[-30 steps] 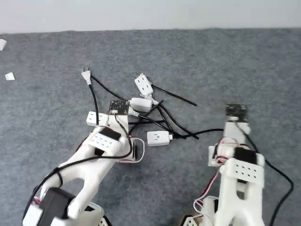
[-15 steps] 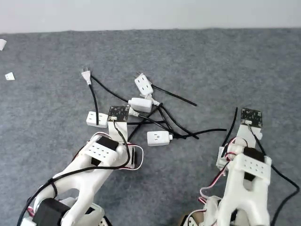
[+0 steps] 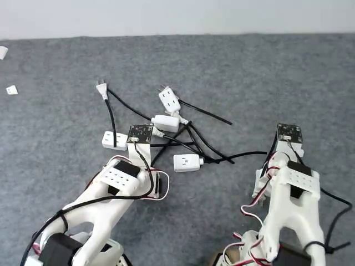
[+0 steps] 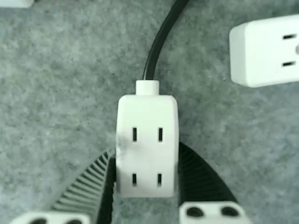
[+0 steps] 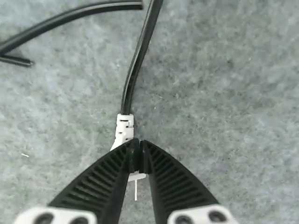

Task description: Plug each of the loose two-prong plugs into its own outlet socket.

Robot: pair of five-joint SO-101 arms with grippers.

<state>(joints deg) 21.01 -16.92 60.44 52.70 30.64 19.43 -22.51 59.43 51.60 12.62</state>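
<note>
Two arms: both sit low at the near side of your grey desk (image 3: 288, 72).
Left claw (image 4: 147, 154): it's closed against both flanks of a white socket block (image 4: 147, 116) lying slots-up, and a black cord (image 4: 161, 42) runs off the block's far end.
Right claw (image 5: 135, 142): it's shut tight over a small two-prong plug (image 5: 124, 131) lying on the desk, with one prong showing in the gap between the fingers.
Blocks in the high view: you've got four, the left block (image 3: 113, 139), middle block (image 3: 166, 123), near block (image 3: 187, 162) and far block.
Loose plugs: the far-left plug (image 3: 101, 88) and others by the middle block.
Cord tangle (image 3: 197, 144): one knot, between your arms.
Open room: there's bare desk beyond the tangle up to the wall (image 3: 166, 16), and it's wide on the right.
Left edge: two white scraps (image 3: 11, 90).
</note>
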